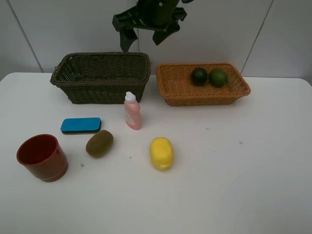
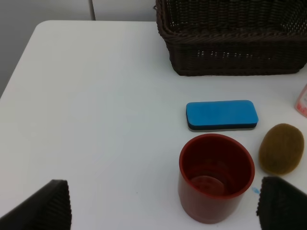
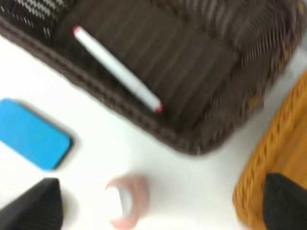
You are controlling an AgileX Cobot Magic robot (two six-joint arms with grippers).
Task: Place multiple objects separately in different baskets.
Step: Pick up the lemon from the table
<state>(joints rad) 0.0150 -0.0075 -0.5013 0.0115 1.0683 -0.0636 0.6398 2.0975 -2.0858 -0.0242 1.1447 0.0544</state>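
Reference item: the dark olive-green basket (image 1: 105,91), standing at the back of the white table (image 1: 234,170). The white pen (image 3: 117,69) lies flat on its floor, nearly parallel to the long front wall. Just beside its right end, not touching, stands the orange-tan basket (image 1: 202,101) with 2 fruits side by side: the dark mangosteen (image 1: 199,76) nearer the reference basket, the green lime (image 1: 218,77) beyond it. Whether the fruits touch cannot be told. The pink bottle (image 1: 132,111) stands upright, white cap on, just in front of the reference basket's right corner. The blue eraser block (image 1: 81,125) lies flat in front of its left half, with the brown kiwi (image 1: 99,143) just forward of the eraser. The red-brown plastic cup (image 1: 42,157) stands mouth up, well forward of the basket's left end. The yellow lemon (image 1: 161,153) lies well forward of its right corner, past the bottle. The right gripper (image 1: 145,35) hangs above the basket's right rear, jaws spread wide, gripping nothing. The left gripper (image 2: 163,206), seen in its wrist view only, is spread fully on the cup's side away from the basket, touching no item.
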